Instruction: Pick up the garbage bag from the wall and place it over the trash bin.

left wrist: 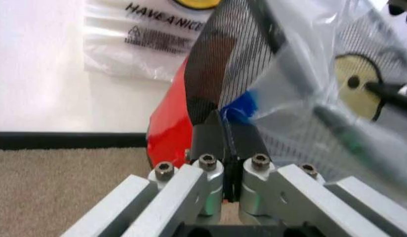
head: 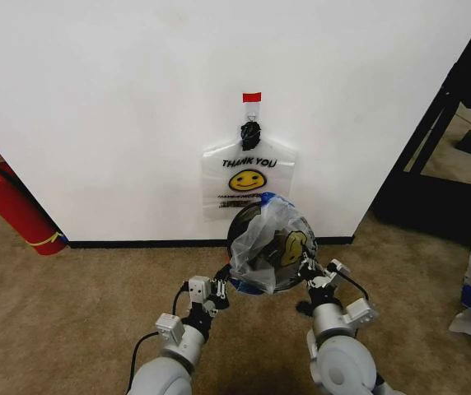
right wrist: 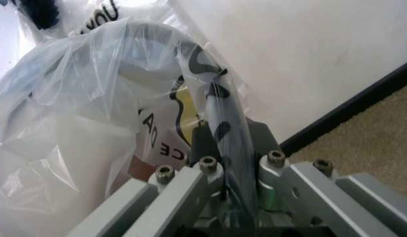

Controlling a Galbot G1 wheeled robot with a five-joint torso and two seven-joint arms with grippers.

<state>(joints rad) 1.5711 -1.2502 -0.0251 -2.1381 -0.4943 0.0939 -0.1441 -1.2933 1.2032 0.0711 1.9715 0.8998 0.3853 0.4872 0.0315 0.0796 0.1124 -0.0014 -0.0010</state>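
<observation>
Head view: I see the garbage bag draped over the trash bin on the carpet by the wall; a second bag hangs on the hook. Left claw and right claw sit at opposite sides of the rim.

Left wrist: left claw pinched narrow on a blue-edged bag fold at the mesh.

Right wrist: right claw clamped on twisted bag plastic.

The head camera looks forward and down at the wall from well back; both wrist cameras sit close against the trash bin (bag-draped), which all views share.
</observation>
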